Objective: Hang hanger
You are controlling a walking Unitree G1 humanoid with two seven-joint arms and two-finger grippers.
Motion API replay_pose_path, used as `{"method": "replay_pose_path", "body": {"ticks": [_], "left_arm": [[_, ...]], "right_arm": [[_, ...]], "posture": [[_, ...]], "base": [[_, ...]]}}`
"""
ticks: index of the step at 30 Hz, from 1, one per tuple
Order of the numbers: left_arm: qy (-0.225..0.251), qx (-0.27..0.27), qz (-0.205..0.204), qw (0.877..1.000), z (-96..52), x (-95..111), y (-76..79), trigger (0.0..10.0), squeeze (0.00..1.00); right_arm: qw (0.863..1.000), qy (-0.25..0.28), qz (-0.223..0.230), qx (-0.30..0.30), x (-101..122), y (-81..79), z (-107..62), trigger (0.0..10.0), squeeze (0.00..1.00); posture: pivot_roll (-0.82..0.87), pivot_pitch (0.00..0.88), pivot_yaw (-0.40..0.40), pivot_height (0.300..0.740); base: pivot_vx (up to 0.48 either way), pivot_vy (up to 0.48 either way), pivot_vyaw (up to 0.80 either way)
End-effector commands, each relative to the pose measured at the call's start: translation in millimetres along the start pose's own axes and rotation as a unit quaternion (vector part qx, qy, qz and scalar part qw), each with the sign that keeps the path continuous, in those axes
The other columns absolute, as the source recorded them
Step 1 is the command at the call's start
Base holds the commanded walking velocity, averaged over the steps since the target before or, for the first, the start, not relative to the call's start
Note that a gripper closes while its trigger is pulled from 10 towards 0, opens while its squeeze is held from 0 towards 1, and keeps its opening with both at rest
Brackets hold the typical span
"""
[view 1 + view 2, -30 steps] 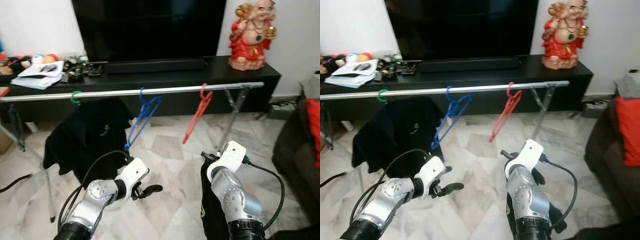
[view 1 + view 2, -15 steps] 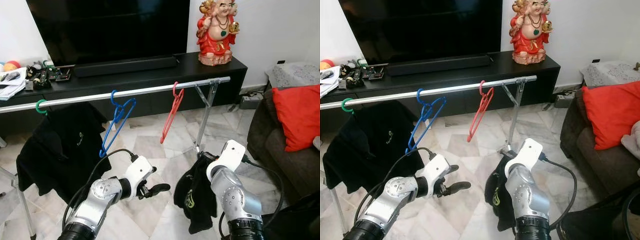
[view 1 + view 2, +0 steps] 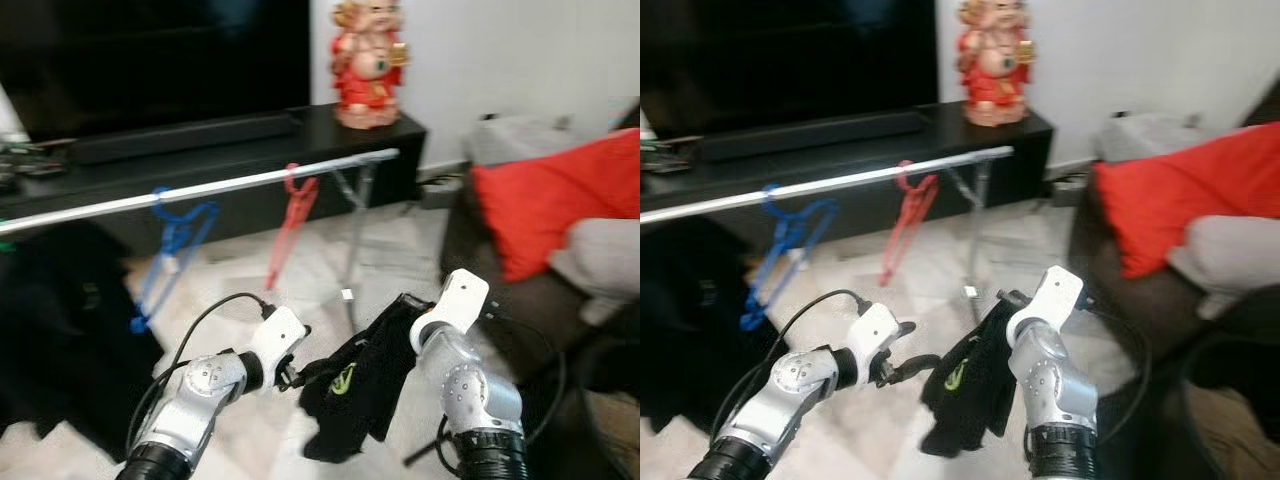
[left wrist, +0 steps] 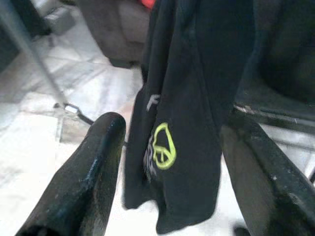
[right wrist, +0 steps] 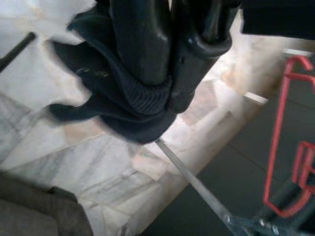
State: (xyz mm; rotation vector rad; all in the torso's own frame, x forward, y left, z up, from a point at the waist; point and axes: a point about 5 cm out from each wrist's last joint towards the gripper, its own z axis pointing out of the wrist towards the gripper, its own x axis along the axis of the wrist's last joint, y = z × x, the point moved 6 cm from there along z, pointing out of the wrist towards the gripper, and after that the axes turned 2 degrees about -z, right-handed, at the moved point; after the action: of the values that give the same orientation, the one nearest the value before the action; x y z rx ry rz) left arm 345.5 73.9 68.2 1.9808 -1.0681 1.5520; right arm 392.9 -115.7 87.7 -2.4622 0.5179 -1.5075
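- The right end effector point(image 5: 170, 59) is clamped on the collar of a black garment point(image 3: 358, 385); in the right wrist view its two black fingers point(image 5: 142, 44) press together over dark ribbed fabric.
- The garment hangs from that grip, draping down over the marble floor point(image 3: 330, 270) between the two arms. A yellow-green logo point(image 3: 343, 379) shows on its front.
- No hanger can be made out inside the garment; the fabric hides whatever it may be on.
- The left end effector point(image 4: 167, 147) hangs open, fingers spread wide, pointing at the garment just beside it; in the left wrist view the cloth and its logo sit between the two fingers point(image 4: 93, 167), and I cannot tell whether either touches the cloth.
- Beyond the arms a silver rail point(image 3: 200, 188) runs across the room on a metal stand point(image 3: 358, 225).
- A blue hanger point(image 3: 172, 240) and a red hanger point(image 3: 290, 215) hang empty on the rail, apart from each other, the red one nearer the stand.
- Another black garment point(image 3: 50, 330) hangs at the rail's left end.
- Behind the rail is a low black worktop point(image 3: 330, 125) bearing a red and gold figurine point(image 3: 365, 60) and a dark television point(image 3: 150, 50).
- To the right, a dark sofa point(image 3: 500, 290) holds a red cushion point(image 3: 560, 195).
- The head views are blurred.
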Motion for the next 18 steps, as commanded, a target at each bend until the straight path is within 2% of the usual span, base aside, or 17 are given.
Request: {"method": "replay_pose_path", "body": {"ticks": [1,3,6,10,13,18], "left_arm": [[0.005,-0.006,-0.004,1.000,1.4,3.5,2.0,10.0,0.00],[0.000,-0.010,-0.007,1.000,1.3,0.4,3.9,10.0,0.00],[-0.009,-0.010,-0.015,1.000,3.6,-6.9,5.2,10.0,0.00],[-0.014,-0.021,-0.015,1.000,6.4,-7.8,8.5,10.0,0.00],[-0.013,-0.028,-0.013,0.999,8.1,-5.7,10.8,10.0,0.00],[-0.019,-0.060,-0.005,0.998,11.3,2.5,18.4,10.0,0.00]], "right_arm": [[1.000,0.013,-0.015,0.002,11.0,0.0,-0.3,10.0,0.00],[0.999,0.011,-0.047,0.019,11.3,-5.1,0.2,10.0,0.00],[0.992,0.011,-0.111,0.065,14.2,-23.2,-1.8,10.0,0.00],[0.987,0.010,-0.138,0.081,18.5,-35.3,-4.2,10.0,0.00],[0.987,0.007,-0.140,0.077,19.2,-37.0,-4.2,10.0,0.00],[0.990,-0.004,-0.119,0.075,18.7,-43.7,-6.8,10.0,0.00]], "posture": [[0.05,0.006,0.049,0.740],[0.04,0.009,0.046,0.740],[0.04,0.014,0.044,0.740],[0.03,0.017,0.043,0.740],[0.02,0.023,0.035,0.740],[0.02,0.026,0.024,0.740]], "base": [[0.000,0.000,-0.63],[0.000,0.000,0.00],[0.000,0.000,0.00],[0.000,0.000,0.00],[0.000,0.000,0.00],[0.000,0.000,0.00]]}}
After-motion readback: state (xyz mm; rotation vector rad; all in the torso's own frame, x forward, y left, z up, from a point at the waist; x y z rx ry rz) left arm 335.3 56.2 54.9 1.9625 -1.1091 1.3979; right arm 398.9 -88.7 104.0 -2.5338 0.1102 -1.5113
